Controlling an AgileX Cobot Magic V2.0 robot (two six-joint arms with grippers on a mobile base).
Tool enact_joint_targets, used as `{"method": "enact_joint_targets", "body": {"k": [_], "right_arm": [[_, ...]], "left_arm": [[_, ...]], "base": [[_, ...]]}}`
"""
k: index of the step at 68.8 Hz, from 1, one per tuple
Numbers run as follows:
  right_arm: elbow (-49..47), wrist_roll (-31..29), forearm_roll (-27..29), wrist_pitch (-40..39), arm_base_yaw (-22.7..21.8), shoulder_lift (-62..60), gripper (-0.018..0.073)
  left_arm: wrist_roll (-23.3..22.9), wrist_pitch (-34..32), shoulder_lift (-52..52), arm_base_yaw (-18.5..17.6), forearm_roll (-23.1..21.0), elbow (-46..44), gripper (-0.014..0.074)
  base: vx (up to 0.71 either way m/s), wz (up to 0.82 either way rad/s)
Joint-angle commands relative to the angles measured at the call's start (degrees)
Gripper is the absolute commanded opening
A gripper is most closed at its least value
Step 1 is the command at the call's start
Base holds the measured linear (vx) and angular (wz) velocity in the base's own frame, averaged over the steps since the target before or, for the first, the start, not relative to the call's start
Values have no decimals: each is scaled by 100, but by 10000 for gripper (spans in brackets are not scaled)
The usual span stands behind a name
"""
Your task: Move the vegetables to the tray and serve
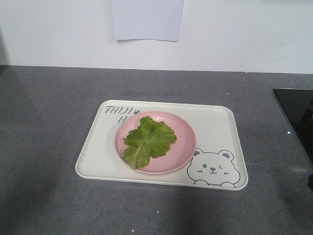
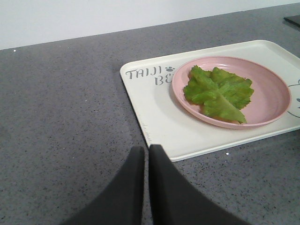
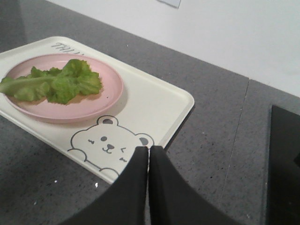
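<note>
The tray [image 1: 215,128] lies flat on the grey counter [image 1: 44,127], and everything else is placed from it. A pink plate [image 1: 182,147] sits on the tray, left of its middle, covering part of the "TAIJI BEAR" lettering at the far left corner. The leaf [image 1: 147,140] lies flat on the plate, its pale rib running toward the near rim; it does not touch the tray itself.

The front view alone shows the whole tray at once, the bear drawing [image 1: 213,169] at its near right corner, a sheet of paper [image 1: 147,19] on the wall behind it, and a black panel [image 1: 297,115] on the counter well to its right. Neither arm appears there.

The left wrist view shows the lettering corner of the tray [image 2: 154,117], the plate [image 2: 272,98] and leaf [image 2: 218,93], with the bear all but cut off at the frame edge. The left gripper [image 2: 146,152] hangs high, well away from the tray, over bare counter, fingers pressed together with only a thin slit between, holding nothing.

The right wrist view shows the bear [image 3: 107,144], hidden from the left wrist, plus the plate [image 3: 105,96], the leaf [image 3: 56,83] and the panel [image 3: 283,154]. The right gripper [image 3: 148,151] is held up well short of the tray, likewise closed and empty.
</note>
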Motion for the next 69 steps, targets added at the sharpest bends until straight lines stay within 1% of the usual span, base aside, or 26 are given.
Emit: {"method": "enact_joint_targets", "body": {"k": [1, 55, 58, 63, 69], "right_arm": [[-148, -54, 79, -555, -3, -38, -6], [-148, -54, 79, -534, -3, -39, -6], [-148, -54, 79, -534, -3, -39, -6], [-148, -54, 79, -534, -3, -39, -6], [-148, -54, 79, -534, -3, -39, -6]], "left_arm": [[-51, -575, 8, -15, -67, -147, -6], [-20, -591, 8, -15, -36, -153, -6], [24, -560, 8, -15, 26, -147, -6], [-17, -598, 8, -15, 265, -129, -6], [-7, -1025, -60, 87, 392, 110, -6]], "base": [[0, 0], [0, 0], [0, 0], [0, 0], [0, 0]]}}
